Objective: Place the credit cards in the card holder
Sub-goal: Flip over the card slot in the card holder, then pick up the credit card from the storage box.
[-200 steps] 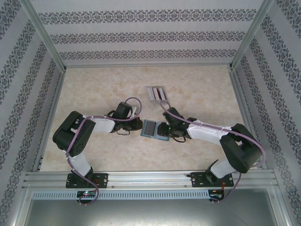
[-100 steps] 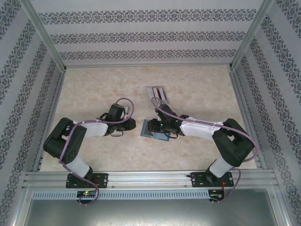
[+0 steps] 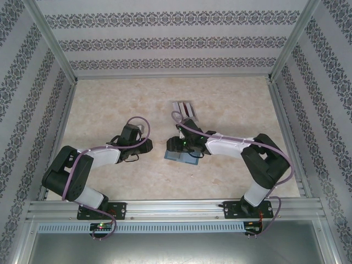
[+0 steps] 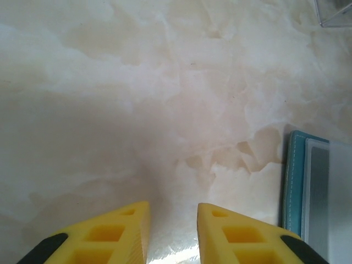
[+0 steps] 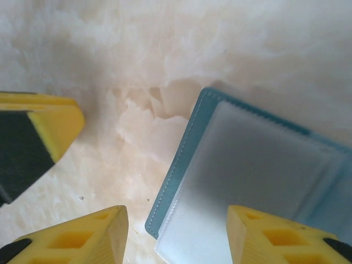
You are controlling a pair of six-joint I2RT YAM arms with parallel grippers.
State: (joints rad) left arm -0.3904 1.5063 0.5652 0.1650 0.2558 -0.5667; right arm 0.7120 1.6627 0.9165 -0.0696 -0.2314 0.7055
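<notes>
Right tool [image 5: 176, 221] astride 1 card holder [image 5: 250, 159]

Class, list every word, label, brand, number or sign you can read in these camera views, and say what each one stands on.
No readable text anywhere.
The card holder: plain teal edging and a blank pale inside, no print.
The ridged rack: too small to show any lettering.
The walls: only an ornamental pattern, no letters or numbers.

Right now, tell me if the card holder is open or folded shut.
Open, lying flat: the card holder shows its pale grey inside facing up, framed by the stitched teal edge.
</notes>
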